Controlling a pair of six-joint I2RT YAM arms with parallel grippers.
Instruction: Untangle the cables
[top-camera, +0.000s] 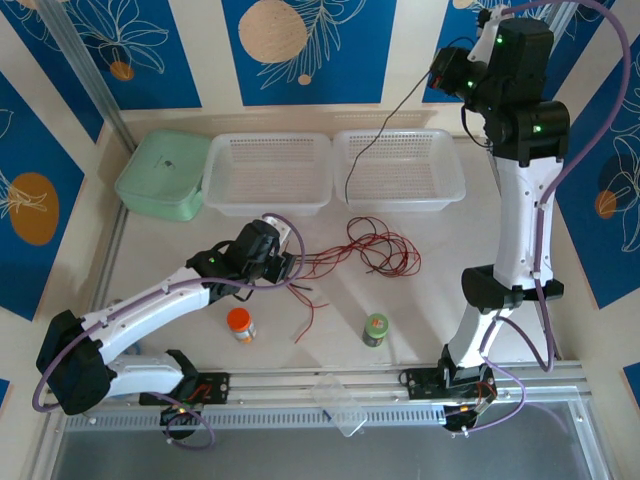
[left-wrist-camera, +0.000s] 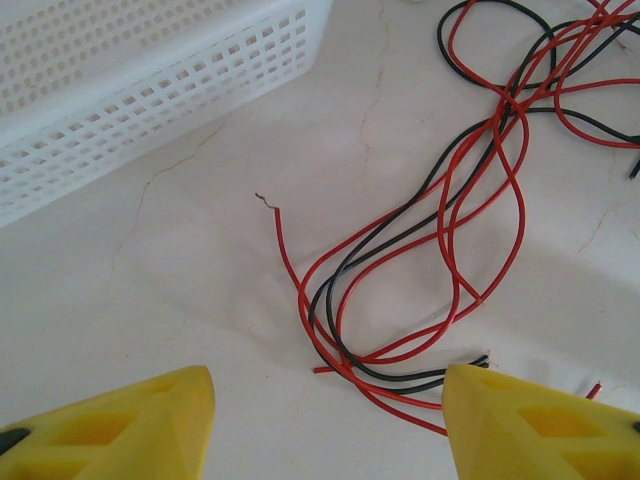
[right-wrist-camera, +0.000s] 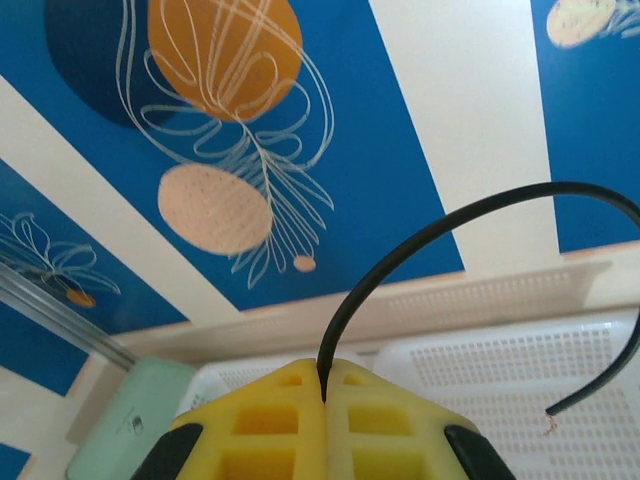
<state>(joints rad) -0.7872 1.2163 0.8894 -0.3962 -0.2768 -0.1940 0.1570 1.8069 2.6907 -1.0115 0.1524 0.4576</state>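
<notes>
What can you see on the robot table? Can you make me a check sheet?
Surface: pale stone-look table.
Job's things: red and black wires tangled on the table; one black wire held up over a basket.
Clutter: two white baskets, green box, orange-capped bottle, green-capped bottle, clear tub.
Grippers: left tool open over the wires; right tool shut on the black wire.
Cables: lilac hoses along both arms.
Surroundings: blue and cream patterned walls.
</notes>
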